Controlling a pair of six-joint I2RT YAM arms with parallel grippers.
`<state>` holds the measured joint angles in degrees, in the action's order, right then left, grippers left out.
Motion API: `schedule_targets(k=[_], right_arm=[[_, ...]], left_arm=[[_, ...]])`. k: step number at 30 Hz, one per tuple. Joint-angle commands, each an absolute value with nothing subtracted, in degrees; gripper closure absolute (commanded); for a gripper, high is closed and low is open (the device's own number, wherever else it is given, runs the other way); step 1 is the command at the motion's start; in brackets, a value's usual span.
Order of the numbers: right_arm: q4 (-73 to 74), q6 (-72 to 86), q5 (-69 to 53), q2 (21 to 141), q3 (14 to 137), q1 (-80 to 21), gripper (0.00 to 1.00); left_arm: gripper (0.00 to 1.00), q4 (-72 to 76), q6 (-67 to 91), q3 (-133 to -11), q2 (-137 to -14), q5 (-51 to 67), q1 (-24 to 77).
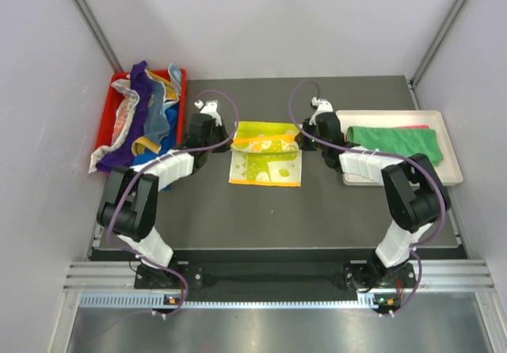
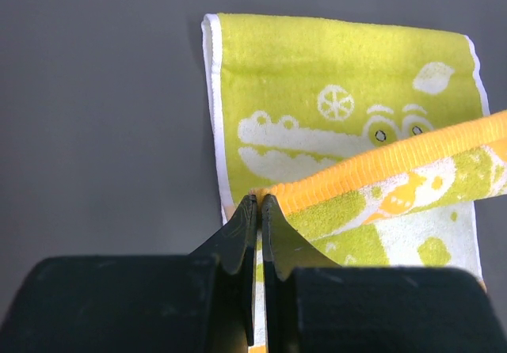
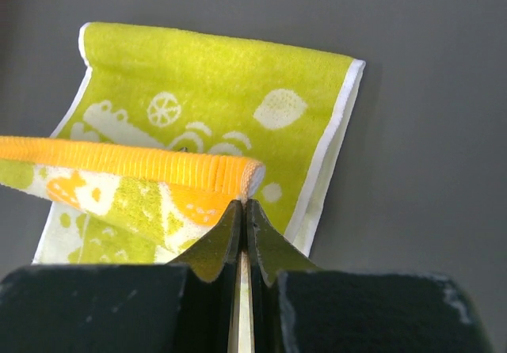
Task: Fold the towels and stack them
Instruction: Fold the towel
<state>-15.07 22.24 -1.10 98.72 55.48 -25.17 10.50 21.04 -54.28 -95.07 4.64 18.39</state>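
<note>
Centre of the surface (image 1: 317, 218): patterned towel (image 1: 265, 159) between the two arms, one hem raised over its flat part, pinched at the left corner by the left fingers (image 2: 238, 234), at the right corner by the right fingers (image 3: 218, 242). Far left, back corner: bin (image 1: 107, 123) with a heap of towels (image 1: 146, 111) in it, spilling over the near rim. Off right: tray (image 1: 447, 161), a folded towel (image 1: 396, 142) on it.

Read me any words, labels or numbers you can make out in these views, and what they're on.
No readable text anywhere.
The yellow-green patterned towel carries only pictures: a crocodile, a lemon and citrus slices, no lettering.
The red bin and white tray show no labels in the top view.
</note>
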Motion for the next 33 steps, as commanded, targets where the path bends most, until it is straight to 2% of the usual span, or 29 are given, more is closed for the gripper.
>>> schedule_targets(k=[1, 33], right_arm=[[-18.5, 22.8, 1.2, 95.1, 54.6, -25.8, 1.00], [-23.3, 24.5, 1.4, 89.1, 42.9, -27.7, 1.00]], left_arm=[[1.00, 14.0, 21.2, -53.4, -92.0, 4.0, 18.9], [1.00, 12.0, 21.6, -46.4, -86.7, 1.0, 22.0]])
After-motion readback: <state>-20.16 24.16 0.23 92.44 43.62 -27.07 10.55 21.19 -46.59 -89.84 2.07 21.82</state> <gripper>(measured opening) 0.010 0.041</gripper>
